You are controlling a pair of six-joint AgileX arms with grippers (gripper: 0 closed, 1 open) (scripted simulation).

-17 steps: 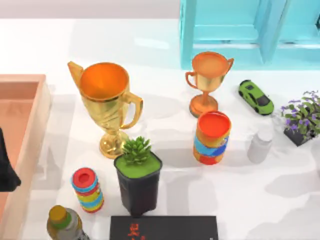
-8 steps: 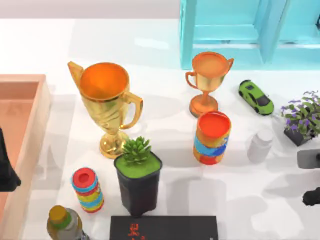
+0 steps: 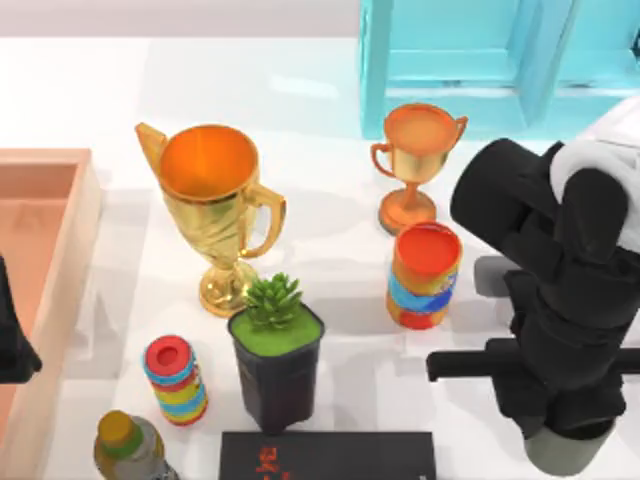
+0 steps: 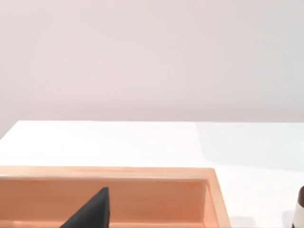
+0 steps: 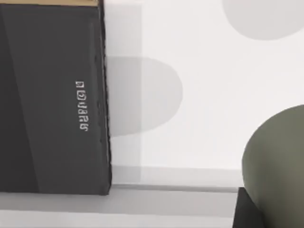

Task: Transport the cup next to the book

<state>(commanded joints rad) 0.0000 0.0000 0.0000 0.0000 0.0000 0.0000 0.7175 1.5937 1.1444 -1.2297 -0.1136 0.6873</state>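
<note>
The desk (image 3: 90, 90) is carrying every object but the cup. The right arm (image 3: 560, 300) is reaching in over the desk's right edge, the largest form on view; its gripper is holding the grey-green cup. A wooden tray (image 3: 45, 260) is lying along the left edge, where the left gripper (image 3: 12, 335) is sitting parked, its claw state impossible to tell. A gold trophy (image 3: 215, 210) is standing left of centre, a bronze trophy (image 3: 415, 160) toward the far edge. The book (image 3: 330, 455) is lying flat at the near edge, with a potted succulent (image 3: 275, 355) standing just behind it. A red, yellow and blue can is standing upright near the desk's centre, just left of the right arm and apart from the book. By these frames the task is under way: grasping is done, the rest of the carrying and setting down are remaining.
</note>
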